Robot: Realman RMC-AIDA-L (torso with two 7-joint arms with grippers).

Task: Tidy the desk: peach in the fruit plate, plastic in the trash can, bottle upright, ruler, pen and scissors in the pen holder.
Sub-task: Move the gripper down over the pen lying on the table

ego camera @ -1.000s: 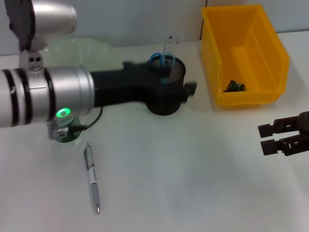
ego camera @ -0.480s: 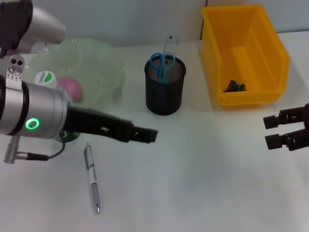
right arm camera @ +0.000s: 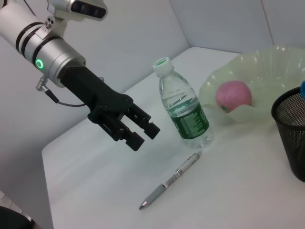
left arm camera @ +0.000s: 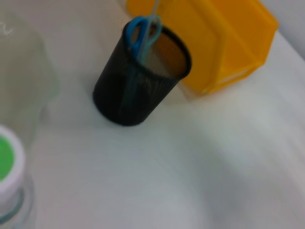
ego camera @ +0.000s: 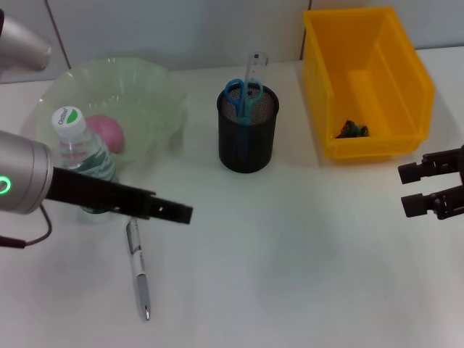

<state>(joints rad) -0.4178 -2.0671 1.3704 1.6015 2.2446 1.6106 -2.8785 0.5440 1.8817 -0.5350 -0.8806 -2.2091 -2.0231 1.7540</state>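
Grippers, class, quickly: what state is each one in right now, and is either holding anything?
Left gripper: open, holding nothing, above the table near the pen.
Right gripper: open, empty, at the table's right side.

Three cameras look at one white tabletop (ego camera: 290, 275).
The head camera looks down from high up. The left wrist camera is close to the black pen holder (left arm camera: 138, 81) and yellow bin (left arm camera: 224, 43). The right wrist camera looks low across at the bottle (right arm camera: 183, 109), which the head also sees.

One pen (ego camera: 138, 270), one bottle (ego camera: 81, 156), one peach (ego camera: 106, 133).
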